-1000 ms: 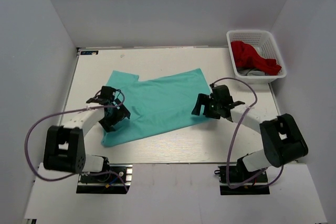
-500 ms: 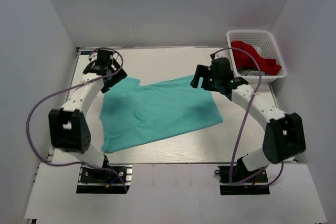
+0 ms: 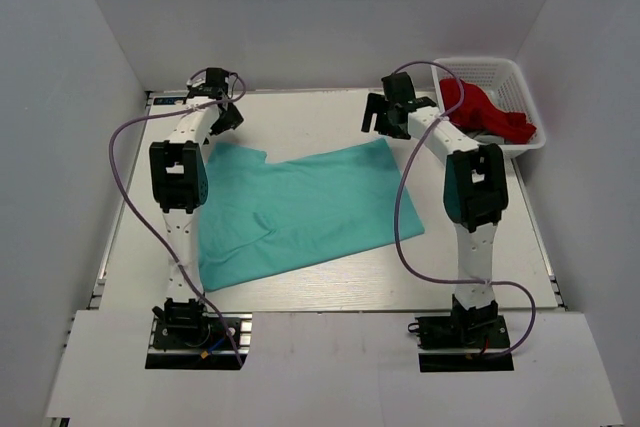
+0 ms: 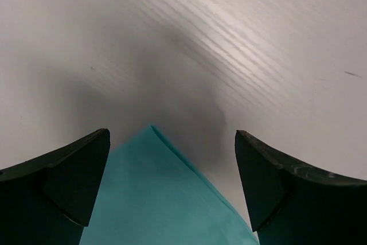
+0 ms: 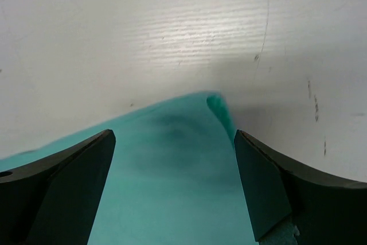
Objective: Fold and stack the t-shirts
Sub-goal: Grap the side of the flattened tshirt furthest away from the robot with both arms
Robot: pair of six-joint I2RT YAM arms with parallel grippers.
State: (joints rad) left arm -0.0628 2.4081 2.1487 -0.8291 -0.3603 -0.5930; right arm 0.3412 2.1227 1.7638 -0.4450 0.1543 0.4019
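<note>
The turquoise-green t-shirt [image 3: 300, 207] lies spread flat on the white table [image 3: 300, 112]. Both arms reach to its far edge. My left gripper [image 3: 222, 125] is open and hovers over the shirt's far left corner. In the left wrist view that corner [image 4: 155, 199] shows as a point between the two dark fingers [image 4: 69, 182], untouched. My right gripper [image 3: 385, 127] is open over the far right corner. In the right wrist view that corner [image 5: 172, 187] is slightly curled at its tip and sits between the fingers [image 5: 269, 187], not gripped.
A white basket [image 3: 520, 82] stands at the back right and holds a red cloth [image 3: 485, 112] over something grey. White walls close in the table on three sides. The right arm's cable loops over the shirt's right side.
Both arms moved straight back to the shirt's far corners near the back edge. The shirt now lies a little wider, its near right corner further right.
</note>
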